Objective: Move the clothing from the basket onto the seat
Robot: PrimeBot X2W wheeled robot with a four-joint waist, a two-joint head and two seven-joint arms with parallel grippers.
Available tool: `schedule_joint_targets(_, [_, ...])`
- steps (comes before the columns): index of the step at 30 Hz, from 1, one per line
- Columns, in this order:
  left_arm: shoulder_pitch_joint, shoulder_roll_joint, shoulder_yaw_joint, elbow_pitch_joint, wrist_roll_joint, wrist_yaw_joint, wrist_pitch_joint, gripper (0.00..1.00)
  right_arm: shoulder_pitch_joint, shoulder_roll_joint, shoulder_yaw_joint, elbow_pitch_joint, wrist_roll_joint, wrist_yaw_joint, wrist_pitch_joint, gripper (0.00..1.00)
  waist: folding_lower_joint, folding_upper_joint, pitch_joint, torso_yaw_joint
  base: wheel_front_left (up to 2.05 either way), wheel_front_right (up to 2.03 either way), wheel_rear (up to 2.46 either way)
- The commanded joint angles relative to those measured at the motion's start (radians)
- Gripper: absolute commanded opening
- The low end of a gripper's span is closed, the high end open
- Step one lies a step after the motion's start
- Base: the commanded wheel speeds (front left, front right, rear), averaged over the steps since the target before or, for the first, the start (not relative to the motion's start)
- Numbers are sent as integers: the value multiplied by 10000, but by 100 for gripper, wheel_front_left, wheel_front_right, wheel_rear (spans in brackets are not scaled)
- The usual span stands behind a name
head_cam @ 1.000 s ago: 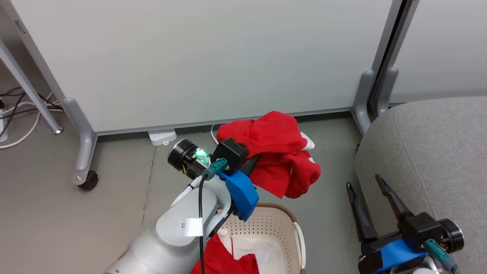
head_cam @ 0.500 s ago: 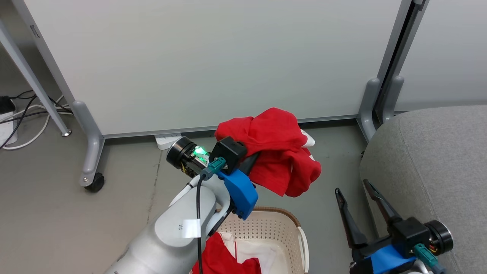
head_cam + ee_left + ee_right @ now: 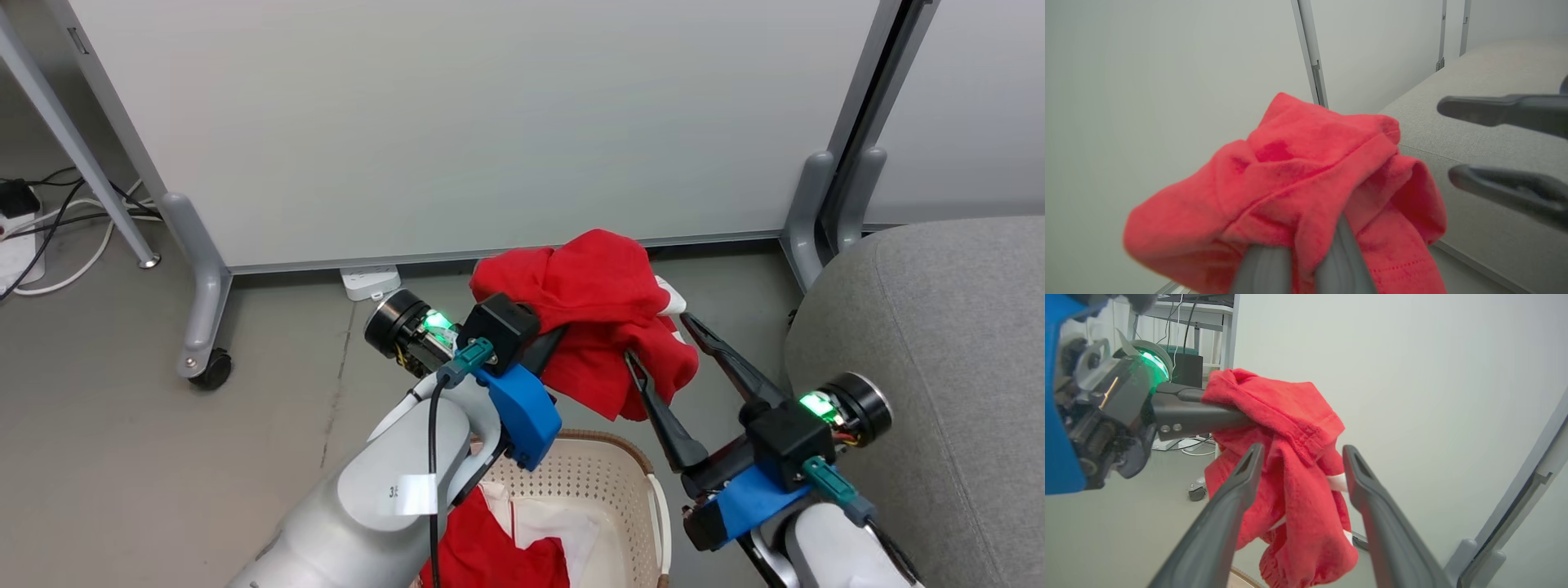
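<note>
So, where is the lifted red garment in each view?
Head view: red garment, centre, hanging from the shut left gripper above the basket.
Left wrist view: garment, lower centre, pinched in that gripper's fingers.
Right wrist view: garment, centre, between the fingers of the open right gripper.
Shared landmark: the white panel behind it.

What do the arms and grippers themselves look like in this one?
Both arms are pale grey. The left forearm carries a white label and a black cable. Each wrist has a blue bracket, a teal connector and a green light. The left gripper and right gripper each have two long dark tapering fingers.
</note>
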Motion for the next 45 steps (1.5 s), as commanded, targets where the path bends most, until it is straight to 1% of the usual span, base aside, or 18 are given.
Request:
schedule_joint_targets(1, [-51,-7,24,-43,73,-56,-51,0,-204,-55,123,141,-72,1,-37,100,0,-1,54,43,0,0,0])
schedule_joint_targets(6, [-200,-23,-55,-81,76,-57,-50,0,-933,-72,497,898,-252,1,-37,100,0,-1,221,189,0,0,0])
schedule_joint_targets(15, [-450,-34,-276,-376,-64,-52,-51,0,-2102,-86,888,2663,-573,1,-37,100,0,-1,589,367,0,0,0])
schedule_joint_targets(23, [-669,-32,-558,-539,-268,46,-51,0,-2918,64,1054,3579,-649,1,-37,100,0,-1,816,435,0,0,0])
schedule_joint_targets(24, [-677,-32,-574,-542,-283,59,-51,0,-2984,84,1060,3643,-584,1,-39,0,0,-1,827,438,0,0,0])
schedule_joint_targets(42, [-747,-32,-865,-406,-578,179,-50,0,-2979,111,1148,3552,-323,1,-38,0,0,-1,820,387,0,0,0])
schedule_joint_targets(43, [-739,-31,-878,-365,-608,191,-50,47,-2975,116,1130,3539,-305,1,-38,0,0,-1,824,386,0,0,0])
schedule_joint_targets(44, [-759,-31,-876,-372,-624,209,-48,100,-2967,122,1114,3528,-282,1,-38,0,0,-1,829,387,0,0,0])
schedule_joint_targets(45, [-763,-32,-870,-372,-636,234,-48,100,-2963,128,1102,3509,-260,1,-38,0,0,-1,834,386,0,0,0])
